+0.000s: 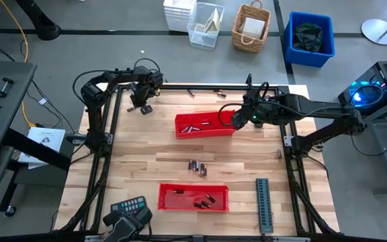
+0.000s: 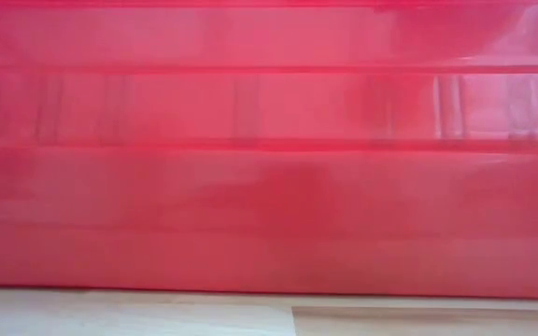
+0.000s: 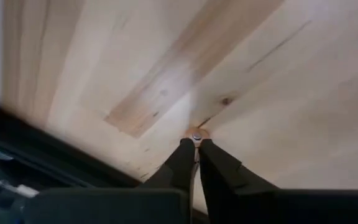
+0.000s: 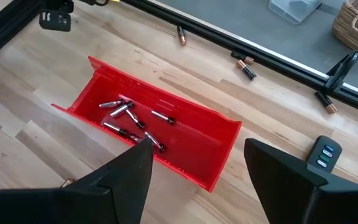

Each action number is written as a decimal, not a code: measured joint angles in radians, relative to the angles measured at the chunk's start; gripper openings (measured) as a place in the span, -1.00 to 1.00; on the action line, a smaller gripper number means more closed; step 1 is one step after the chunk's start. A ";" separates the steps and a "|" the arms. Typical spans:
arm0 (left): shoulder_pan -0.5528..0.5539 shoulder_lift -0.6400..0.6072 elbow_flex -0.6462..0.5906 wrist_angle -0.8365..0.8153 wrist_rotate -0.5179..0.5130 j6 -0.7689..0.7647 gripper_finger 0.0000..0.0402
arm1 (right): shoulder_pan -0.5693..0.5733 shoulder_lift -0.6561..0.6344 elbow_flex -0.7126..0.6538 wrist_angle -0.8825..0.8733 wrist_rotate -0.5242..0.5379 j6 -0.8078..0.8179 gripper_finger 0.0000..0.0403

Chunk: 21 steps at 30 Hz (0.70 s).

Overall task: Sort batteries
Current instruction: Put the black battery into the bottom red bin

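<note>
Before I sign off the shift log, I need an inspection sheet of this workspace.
Surface: wooden table, bare planks.
Job's things: batteries in far red tray; more in near red tray; loose cluster between; strays along far edge.
Clutter: grey ridged strip.
Grippers: left hand shut, empty, at far-left table; right hand open above far tray.
Cables: yellow cable on floor.
Surroundings: wicker basket, blue bin.

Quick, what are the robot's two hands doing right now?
Left gripper: shut, holding nothing, at the table's far left.
Right gripper: open, holding nothing, above the far red tray.
</note>
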 joint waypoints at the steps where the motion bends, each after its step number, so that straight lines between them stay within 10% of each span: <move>1: 0.000 0.001 0.000 -0.003 -0.006 -0.009 -0.89 | 0.000 0.000 0.000 0.000 -0.001 0.000 0.24; 21: -0.002 0.003 -0.032 -0.056 0.036 0.071 -0.07 | 0.002 0.000 0.000 0.000 -0.011 0.000 0.24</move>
